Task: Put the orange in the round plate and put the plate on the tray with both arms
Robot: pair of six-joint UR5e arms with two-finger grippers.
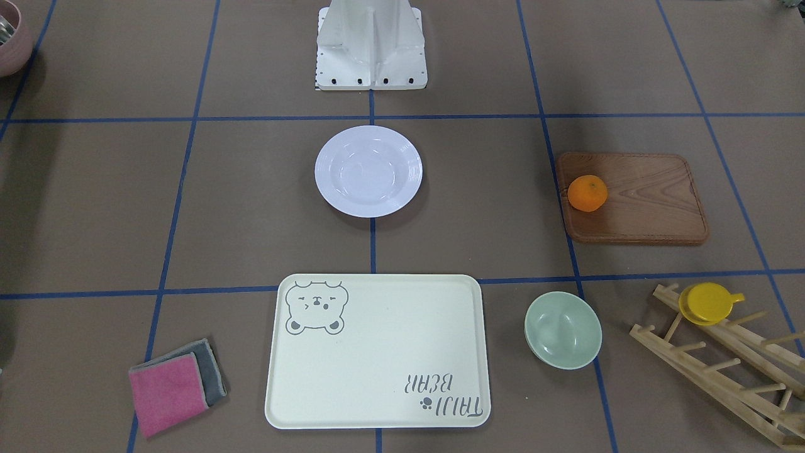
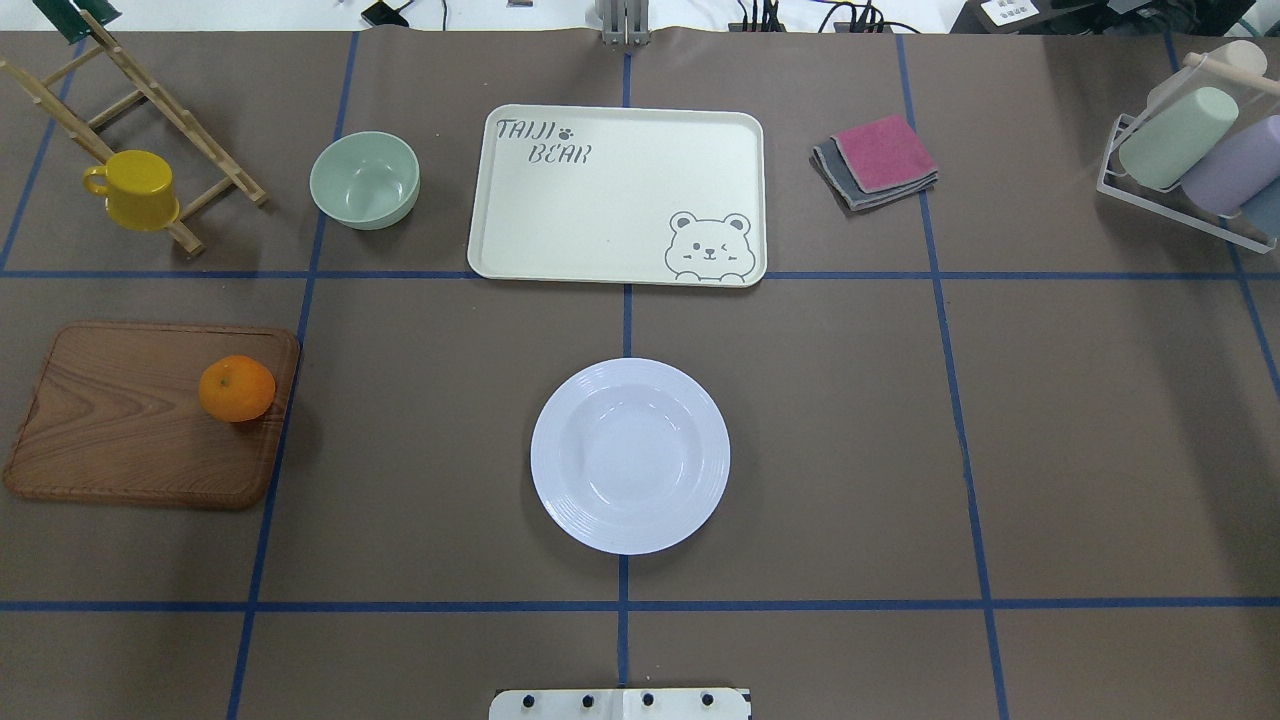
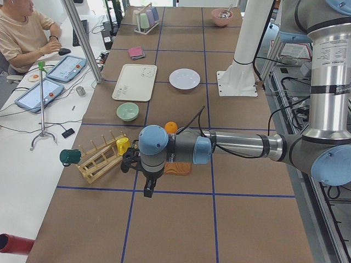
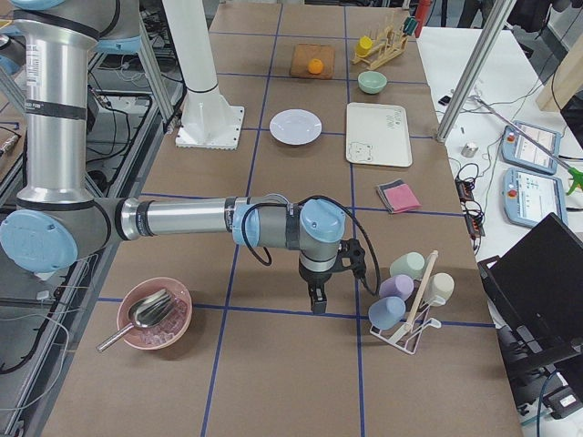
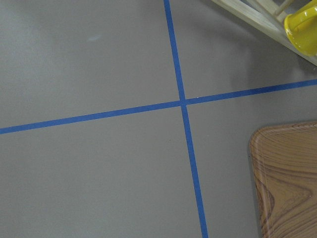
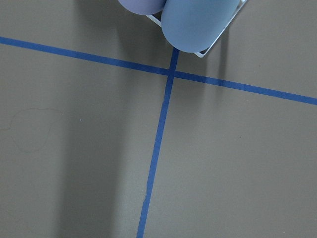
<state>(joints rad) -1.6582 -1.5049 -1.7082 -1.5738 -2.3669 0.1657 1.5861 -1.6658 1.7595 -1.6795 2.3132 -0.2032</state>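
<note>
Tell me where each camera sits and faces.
Front-facing: across the table, facing the robot; base only.
Overhead: behind robot, looking forward, down; base edge.
Exterior left: left table end; left arm near.
Exterior right: right end; right arm near.
Left wrist: down on wooden board; no fingers.
Right wrist: down on cups; no fingers.
Shared: first two show round plate.

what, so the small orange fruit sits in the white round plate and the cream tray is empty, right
No. The small orange fruit sits on the brown wooden board, not in the glossy white round plate, per the overhead view. The cream tray is empty.
</note>
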